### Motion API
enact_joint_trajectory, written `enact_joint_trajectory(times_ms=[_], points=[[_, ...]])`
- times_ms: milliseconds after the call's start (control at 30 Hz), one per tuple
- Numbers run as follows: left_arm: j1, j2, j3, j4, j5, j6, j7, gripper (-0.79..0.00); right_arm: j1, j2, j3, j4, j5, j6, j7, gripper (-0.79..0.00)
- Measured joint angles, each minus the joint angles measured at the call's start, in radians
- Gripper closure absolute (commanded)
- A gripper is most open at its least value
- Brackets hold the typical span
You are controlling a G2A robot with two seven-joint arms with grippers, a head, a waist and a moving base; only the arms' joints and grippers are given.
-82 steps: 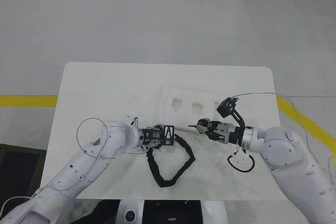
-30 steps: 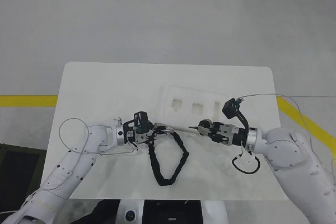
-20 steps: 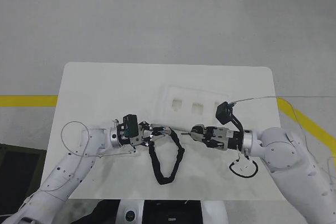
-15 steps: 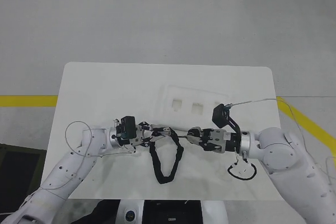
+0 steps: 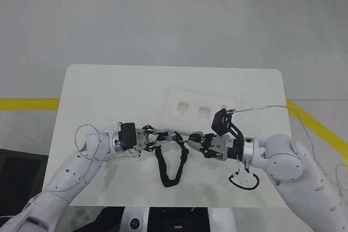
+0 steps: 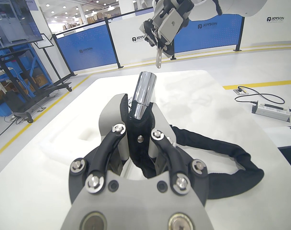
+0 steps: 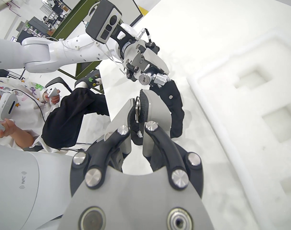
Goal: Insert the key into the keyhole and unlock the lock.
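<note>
Over table (image 5: 104, 87), key (image 7: 136, 106) between right fingers (image 7: 158, 105).

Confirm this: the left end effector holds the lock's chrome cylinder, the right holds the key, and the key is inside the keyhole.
Not inside. In the left wrist view the key in the right end effector hangs clear of the chrome cylinder held by the left end effector. The rest holds.

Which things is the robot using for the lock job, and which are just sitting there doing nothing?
For the job:
- key, pinched in the right gripper
- chain lock, held in the left gripper

Just lying about:
- white foam tray on the table
- power brick on the floor
</note>
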Motion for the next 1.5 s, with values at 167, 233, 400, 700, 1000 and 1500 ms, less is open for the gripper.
enact_joint_trajectory(times_ms=[167,233,400,700,1000,1500], points=[[-0.011,-0.004,0.014,0.004,0.01,0.018,-0.019,0.0,0.011,-0.005,-0.022,-0.016,-0.023,0.04,0.0,0.0],[-0.012,-0.005,0.015,0.002,0.009,0.031,-0.028,0.0,0.018,-0.007,-0.028,-0.016,-0.046,0.061,-0.004,0.0],[-0.011,-0.005,0.014,0.002,0.008,0.035,-0.03,0.0,0.021,-0.011,-0.041,-0.031,-0.084,0.12,-0.013,0.0],[-0.011,-0.005,0.014,0.002,0.008,0.034,-0.03,0.0,0.023,-0.016,-0.049,-0.041,-0.086,0.159,-0.012,0.0],[-0.011,-0.005,0.014,0.002,0.008,0.034,-0.03,0.0,0.022,-0.019,-0.05,-0.037,-0.083,0.177,-0.009,0.0],[-0.011,-0.005,0.014,0.002,0.008,0.034,-0.03,0.0,0.057,-0.028,-0.062,-0.004,-0.07,0.188,0.014,0.0]])
